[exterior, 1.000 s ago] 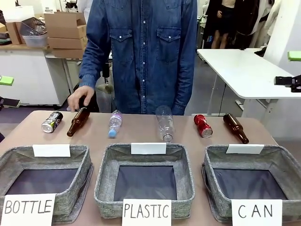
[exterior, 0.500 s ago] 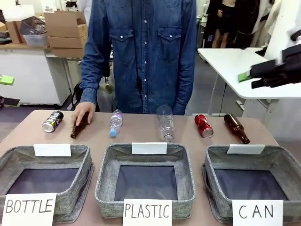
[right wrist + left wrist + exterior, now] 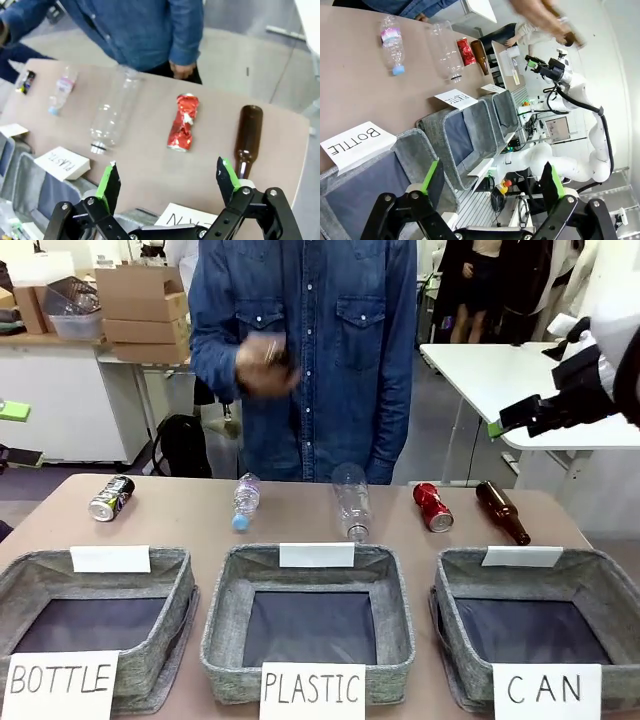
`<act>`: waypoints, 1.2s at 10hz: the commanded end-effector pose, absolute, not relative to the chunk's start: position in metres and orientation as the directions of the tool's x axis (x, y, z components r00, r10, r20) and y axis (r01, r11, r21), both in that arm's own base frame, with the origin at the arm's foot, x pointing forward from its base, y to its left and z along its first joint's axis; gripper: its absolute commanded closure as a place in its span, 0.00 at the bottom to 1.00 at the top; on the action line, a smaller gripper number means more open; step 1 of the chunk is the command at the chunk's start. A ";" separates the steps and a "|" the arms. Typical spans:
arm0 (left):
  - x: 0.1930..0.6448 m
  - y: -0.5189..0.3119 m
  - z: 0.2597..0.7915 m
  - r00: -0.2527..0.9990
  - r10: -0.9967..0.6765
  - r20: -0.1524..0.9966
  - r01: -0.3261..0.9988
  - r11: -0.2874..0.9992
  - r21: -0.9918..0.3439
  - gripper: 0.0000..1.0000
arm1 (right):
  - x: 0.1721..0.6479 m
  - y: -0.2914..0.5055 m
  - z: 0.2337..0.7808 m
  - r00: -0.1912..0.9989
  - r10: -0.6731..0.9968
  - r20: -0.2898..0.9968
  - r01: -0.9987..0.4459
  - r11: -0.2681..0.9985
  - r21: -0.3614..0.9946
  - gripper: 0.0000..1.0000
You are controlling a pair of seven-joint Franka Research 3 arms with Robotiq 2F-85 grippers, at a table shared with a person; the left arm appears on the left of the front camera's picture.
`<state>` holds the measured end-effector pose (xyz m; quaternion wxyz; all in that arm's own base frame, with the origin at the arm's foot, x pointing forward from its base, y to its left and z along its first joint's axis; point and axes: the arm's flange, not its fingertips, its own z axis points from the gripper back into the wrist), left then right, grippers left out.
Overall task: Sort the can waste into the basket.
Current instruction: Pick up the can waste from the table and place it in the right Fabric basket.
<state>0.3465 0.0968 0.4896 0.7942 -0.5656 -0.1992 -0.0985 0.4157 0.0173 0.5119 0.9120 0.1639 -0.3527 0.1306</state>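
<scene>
Three grey woven baskets line the bottom of the front view on the brown table (image 3: 300, 525). Each shows just dark lining inside. The BOTTLE basket (image 3: 172, 620) is lower left, the PLASTIC basket (image 3: 214, 630) is in the middle, and the CAN basket (image 3: 446, 632) is lower right with its blank white tag on the far rim.

A person in a denim shirt stands behind the table. One hand (image 3: 265, 365) is up at chest height, blurred, around something dark I can't make out.

The right gripper (image 3: 168, 172) hangs at the upper right of the front view, well above the table. In its own camera the fingers are spread wide with nothing between them. The left gripper (image 3: 494, 172) is spread the same way.

Across the middle of the table lie a big clear bottle (image 3: 350, 502), a brown bottle (image 3: 501, 511) at the right and a small clear bottle (image 3: 243, 502) with a blue cap.

The red can (image 3: 432, 507) lies on its side just left of the brown bottle, behind the CAN basket, crumpled in the middle, silver end toward the camera. The dark can (image 3: 110, 498) lies far left, behind the BOTTLE basket, also showing its silver top.
</scene>
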 end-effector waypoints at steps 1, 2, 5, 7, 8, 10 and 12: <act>0.347 0.097 0.492 0.890 0.068 0.451 0.408 0.323 -0.854 0.00 | 0.416 0.014 0.509 0.727 0.115 0.677 -0.339 0.918 0.207 0.00; 0.347 0.097 0.492 0.890 0.068 0.451 0.408 0.323 -0.854 0.00 | 0.416 0.018 0.508 0.736 0.098 0.669 -0.286 0.942 0.176 0.00; 0.347 0.097 0.492 0.890 0.068 0.451 0.408 0.323 -0.854 0.00 | 0.474 0.016 0.507 0.830 0.112 0.546 -0.279 0.932 0.232 0.00; 0.347 0.097 0.492 0.890 0.068 0.451 0.408 0.323 -0.854 0.00 | 0.527 0.032 0.483 0.891 0.125 0.436 -0.243 0.944 0.224 0.00; 0.347 0.097 0.492 0.890 0.068 0.451 0.408 0.323 -0.854 0.00 | 0.548 0.039 0.467 0.917 0.122 0.379 -0.212 0.955 0.206 0.00; 0.347 0.097 0.492 0.890 0.068 0.451 0.408 0.323 -0.854 0.00 | 0.586 0.059 0.423 0.940 0.145 0.308 -0.197 0.970 0.143 0.00; 0.347 0.097 0.492 0.890 0.068 0.451 0.408 0.323 -0.854 0.00 | 0.624 0.073 0.371 0.953 0.212 0.214 -0.242 0.962 0.125 0.00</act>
